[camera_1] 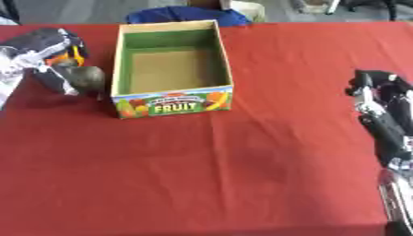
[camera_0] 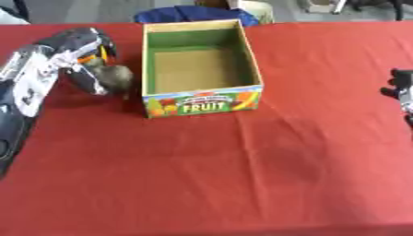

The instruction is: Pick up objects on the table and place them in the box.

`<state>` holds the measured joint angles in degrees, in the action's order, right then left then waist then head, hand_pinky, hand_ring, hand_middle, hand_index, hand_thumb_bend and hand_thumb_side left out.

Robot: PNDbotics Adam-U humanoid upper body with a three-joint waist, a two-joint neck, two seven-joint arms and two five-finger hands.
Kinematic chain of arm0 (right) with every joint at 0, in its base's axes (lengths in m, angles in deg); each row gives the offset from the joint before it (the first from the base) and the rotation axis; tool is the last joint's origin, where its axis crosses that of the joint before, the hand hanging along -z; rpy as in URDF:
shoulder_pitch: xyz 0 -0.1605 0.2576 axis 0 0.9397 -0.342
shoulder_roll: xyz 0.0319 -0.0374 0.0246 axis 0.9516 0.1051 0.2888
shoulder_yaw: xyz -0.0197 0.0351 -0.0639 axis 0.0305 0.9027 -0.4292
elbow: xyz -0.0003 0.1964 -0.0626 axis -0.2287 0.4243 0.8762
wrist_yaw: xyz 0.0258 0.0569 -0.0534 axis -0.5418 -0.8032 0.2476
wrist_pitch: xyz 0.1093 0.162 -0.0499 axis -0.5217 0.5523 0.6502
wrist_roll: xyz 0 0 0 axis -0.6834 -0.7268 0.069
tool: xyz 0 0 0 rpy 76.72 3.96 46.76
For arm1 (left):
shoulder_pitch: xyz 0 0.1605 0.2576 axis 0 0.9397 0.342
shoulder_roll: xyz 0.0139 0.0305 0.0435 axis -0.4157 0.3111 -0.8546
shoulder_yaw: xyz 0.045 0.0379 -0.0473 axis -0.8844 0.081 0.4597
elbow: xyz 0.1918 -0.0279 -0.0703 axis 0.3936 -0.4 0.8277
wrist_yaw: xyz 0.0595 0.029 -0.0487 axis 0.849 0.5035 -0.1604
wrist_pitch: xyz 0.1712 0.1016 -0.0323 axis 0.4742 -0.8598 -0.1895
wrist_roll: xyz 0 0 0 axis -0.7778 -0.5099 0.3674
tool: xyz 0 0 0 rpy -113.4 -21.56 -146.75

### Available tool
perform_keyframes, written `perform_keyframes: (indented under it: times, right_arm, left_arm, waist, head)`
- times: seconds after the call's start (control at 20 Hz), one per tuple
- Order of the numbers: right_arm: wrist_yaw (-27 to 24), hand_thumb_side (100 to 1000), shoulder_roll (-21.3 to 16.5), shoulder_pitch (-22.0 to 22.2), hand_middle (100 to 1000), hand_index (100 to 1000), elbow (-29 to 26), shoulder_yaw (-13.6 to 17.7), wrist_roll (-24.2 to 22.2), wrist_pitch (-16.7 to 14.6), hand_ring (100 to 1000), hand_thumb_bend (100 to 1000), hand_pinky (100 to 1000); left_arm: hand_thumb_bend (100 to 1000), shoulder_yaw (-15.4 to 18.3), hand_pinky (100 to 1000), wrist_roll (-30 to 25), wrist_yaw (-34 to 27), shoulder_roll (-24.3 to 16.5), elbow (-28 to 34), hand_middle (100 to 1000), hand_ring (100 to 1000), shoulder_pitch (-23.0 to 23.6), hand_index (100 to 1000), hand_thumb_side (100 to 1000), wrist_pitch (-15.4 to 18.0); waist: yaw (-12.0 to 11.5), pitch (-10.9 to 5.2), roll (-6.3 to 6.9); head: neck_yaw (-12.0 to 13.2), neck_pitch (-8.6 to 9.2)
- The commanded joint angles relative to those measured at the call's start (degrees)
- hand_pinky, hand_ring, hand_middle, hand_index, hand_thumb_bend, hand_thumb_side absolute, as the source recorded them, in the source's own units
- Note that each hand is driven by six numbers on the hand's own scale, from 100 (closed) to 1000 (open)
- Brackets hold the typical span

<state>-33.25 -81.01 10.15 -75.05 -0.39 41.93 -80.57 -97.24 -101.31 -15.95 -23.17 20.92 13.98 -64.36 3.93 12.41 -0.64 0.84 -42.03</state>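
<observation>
A cardboard box (camera_0: 203,100) with "FRUIT" printed on its front stands open at the back middle of the red table (camera_0: 242,175). Its green-walled inside shows only a bare brown floor. Just left of the box, my left hand (camera_0: 83,45) arches down over a rounded grey-brown object (camera_0: 114,75), with its fingers curled round it. A small orange bit (camera_0: 85,59) shows by the fingers. The object sits low, close to the box's left wall. My right hand (camera_1: 377,91) rests idle at the right edge with relaxed fingers, far from the box.
Something blue (camera_0: 196,14) lies behind the box at the table's far edge, with a cream-coloured thing (camera_0: 259,9) next to it. Red cloth stretches across the front and right of the table.
</observation>
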Motion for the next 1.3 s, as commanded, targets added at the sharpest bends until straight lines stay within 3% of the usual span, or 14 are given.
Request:
perform_keyframes:
  times: [0.05, 0.35, 0.5, 0.6, 0.7, 0.85, 1.0, 1.3]
  right_arm:
    - [0.0, 328, -0.8, -0.4, 550, 645, -0.5, 0.3, -0.2, -0.1, 885, 134, 741]
    - [0.1, 328, -0.8, -0.4, 549, 645, -0.5, 0.2, -0.3, -0.1, 886, 133, 741]
    - [0.1, 328, -0.8, -0.3, 548, 645, -0.5, 0.3, -0.3, -0.1, 886, 132, 741]
    - [0.1, 328, -0.7, -0.3, 548, 645, -0.4, 0.3, -0.3, -0.1, 886, 132, 741]
    - [0.1, 328, -0.7, -0.3, 548, 645, -0.4, 0.3, -0.3, -0.1, 886, 132, 741]
    - [0.2, 328, -0.7, -0.3, 548, 645, -0.4, 0.3, -0.3, 0.0, 885, 132, 741]
    - [0.2, 328, -0.7, -0.3, 548, 645, -0.4, 0.3, -0.3, -0.1, 885, 131, 741]
    - [0.2, 327, -0.8, -0.2, 548, 645, -0.4, 0.5, -0.2, 0.0, 885, 130, 741]
  left_arm:
    - [717, -0.1, 681, -4.5, -1.4, -1.1, 0.7, 612, 611, -0.8, 702, 100, 0.7]
    - [625, -0.1, 651, -6.7, -2.4, -1.0, 1.1, 542, 564, -0.6, 655, 100, 0.4]
    - [488, -0.2, 629, -5.4, -2.4, -0.9, 1.3, 491, 519, -0.5, 610, 100, 0.3]
    - [349, -0.2, 593, -3.8, -2.1, -0.9, 1.3, 438, 465, -0.4, 550, 100, 0.2]
    - [282, 0.1, 548, -0.6, -1.9, -1.0, 1.6, 371, 403, -0.3, 483, 100, -0.2]
    - [267, 0.3, 488, 4.5, -0.9, -1.2, 1.9, 289, 327, -0.3, 401, 100, -0.7]
    - [261, 0.7, 480, 8.3, -0.2, -1.4, 2.9, 267, 308, -0.3, 378, 100, -1.2]
    - [275, 1.3, 498, 5.9, 0.3, -3.5, 8.3, 272, 317, -1.2, 384, 100, -1.6]
  waist:
    - [0.1, -0.81, 0.07]
    - [0.1, -0.82, 0.01]
    - [0.1, -0.79, -0.03]
    - [0.1, -0.76, -0.03]
    - [0.1, -0.75, -0.01]
    - [0.1, -0.76, -0.01]
    - [0.1, -0.78, -0.02]
    - [0.1, -0.90, 0.10]
  head:
    - [0.0, 0.13]
    - [-0.1, 0.24]
    - [-0.1, 0.22]
    - [-0.2, 0.23]
    - [-0.2, 0.23]
    - [-0.3, 0.28]
    - [-0.3, 0.41]
    - [-0.5, 0.56]
